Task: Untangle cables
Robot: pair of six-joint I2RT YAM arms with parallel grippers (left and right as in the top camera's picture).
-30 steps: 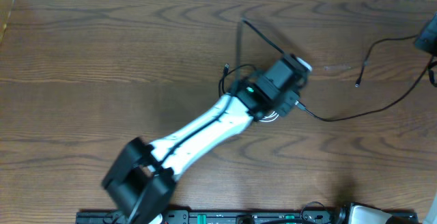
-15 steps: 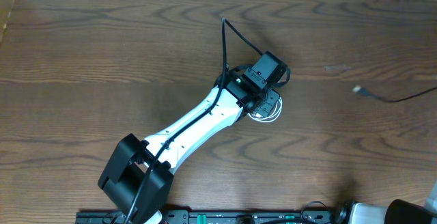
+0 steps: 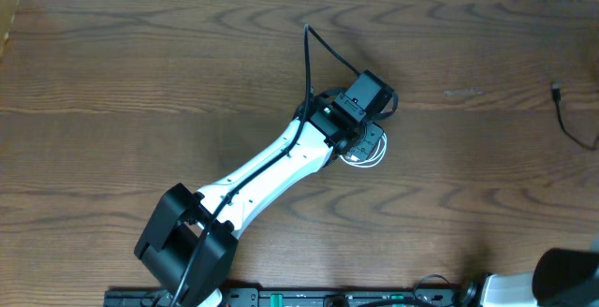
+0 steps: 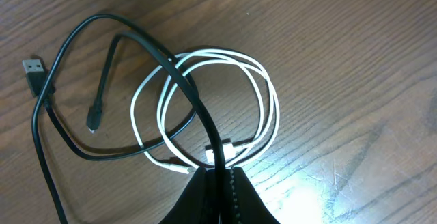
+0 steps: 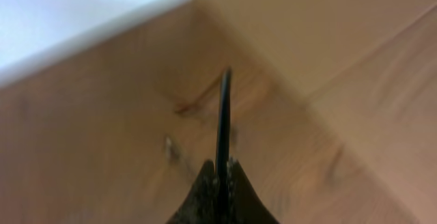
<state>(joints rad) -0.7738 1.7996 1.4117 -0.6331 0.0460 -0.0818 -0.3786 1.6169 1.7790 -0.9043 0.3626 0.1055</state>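
**Item: cable heap, separation step in hand**

- **Location.** On the wooden table (image 3: 140, 64), just off centre toward 3 o'clock in the overhead view, under the left arm's wrist.
- **White cable** (image 4: 272, 98). Lies in a flat coil of two or three turns, its plug ends at the coil's 6 o'clock.
- **Black cable** (image 4: 179, 80). Crosses over the coil from 10 o'clock to 6 o'clock. Its USB plug (image 4: 31, 67) lies at 9 o'clock of the coil, with a small plug (image 4: 92, 120) between the two.
- **Left gripper** (image 4: 220, 173). Clamped tight on the black cable at the coil's 6 o'clock edge. It cannot be told whether the white plug ends are pinched in with it.
- **Right gripper** (image 5: 220, 176). Closed on a black strand (image 5: 224, 108) that stands up from the fingertips; the view is blurred.
- **Loose black end** (image 3: 560, 106). Hangs from the right gripper over the table's 3 o'clock edge, well apart from the heap.

**Handling note (judgement).**
- Lift the black cable clear of the coil before drawing it off toward 10 o'clock.
- Go slowly, so that the white turns stay flat and are not dragged along.
- If the coil rises with the lift, the grip probably includes white cable; release and regrip further along the black.
- Watch the small plug, which may snag a white turn.
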